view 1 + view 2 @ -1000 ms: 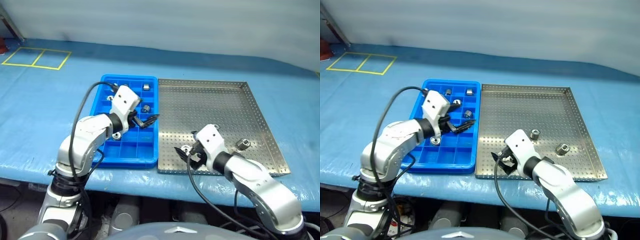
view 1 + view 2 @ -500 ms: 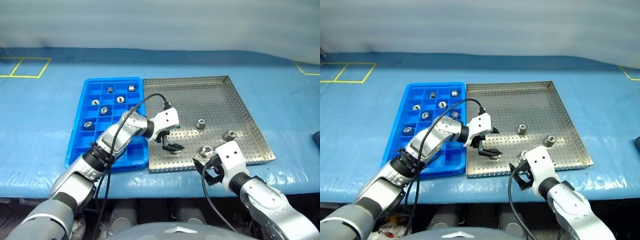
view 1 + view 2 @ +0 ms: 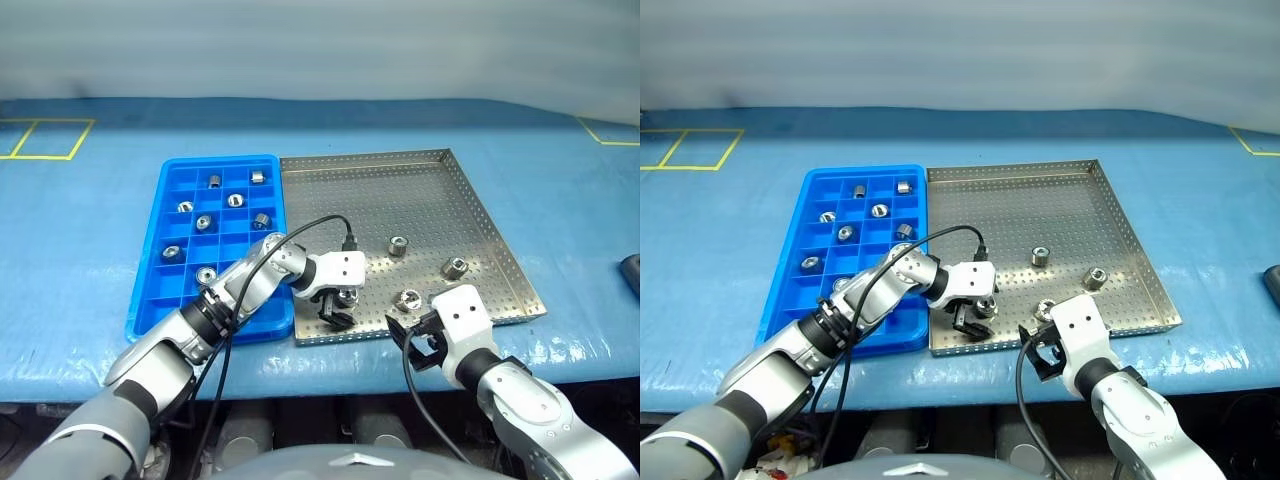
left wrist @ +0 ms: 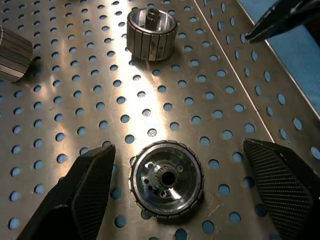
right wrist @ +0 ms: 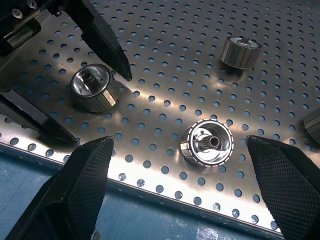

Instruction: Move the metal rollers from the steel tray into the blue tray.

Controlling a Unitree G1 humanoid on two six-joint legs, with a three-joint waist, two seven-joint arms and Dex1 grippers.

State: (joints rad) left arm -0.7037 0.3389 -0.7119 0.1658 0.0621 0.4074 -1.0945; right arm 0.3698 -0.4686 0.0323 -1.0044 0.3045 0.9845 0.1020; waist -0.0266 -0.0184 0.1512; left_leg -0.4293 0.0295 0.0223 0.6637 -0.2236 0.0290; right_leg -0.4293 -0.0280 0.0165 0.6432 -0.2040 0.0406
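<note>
The steel tray [image 3: 380, 195] holds several metal rollers. One roller [image 4: 166, 178] lies near the tray's front edge between the fingers of my left gripper [image 3: 338, 308], which is open around it with gaps on both sides. A second roller [image 5: 206, 142] lies just ahead of my right gripper [image 5: 178, 141], which is open and hangs over the tray's front rim. Two more rollers [image 3: 397, 245] [image 3: 453, 266] sit farther back on the tray. The blue tray [image 3: 215, 158] stands left of the steel tray with several rollers [image 3: 204, 222] in its compartments.
Both trays rest on a blue table cover [image 3: 80, 230]. Yellow tape lines [image 3: 40, 140] mark the far left. A dark object [image 3: 630, 275] lies at the right edge. A black cable [image 3: 300, 230] loops over my left arm above the blue tray's near corner.
My left gripper swung from over the blue tray to the steel tray and sank around a roller near the front edge, its fingers narrowing. The right gripper drew back slightly. The camera view shifted.
</note>
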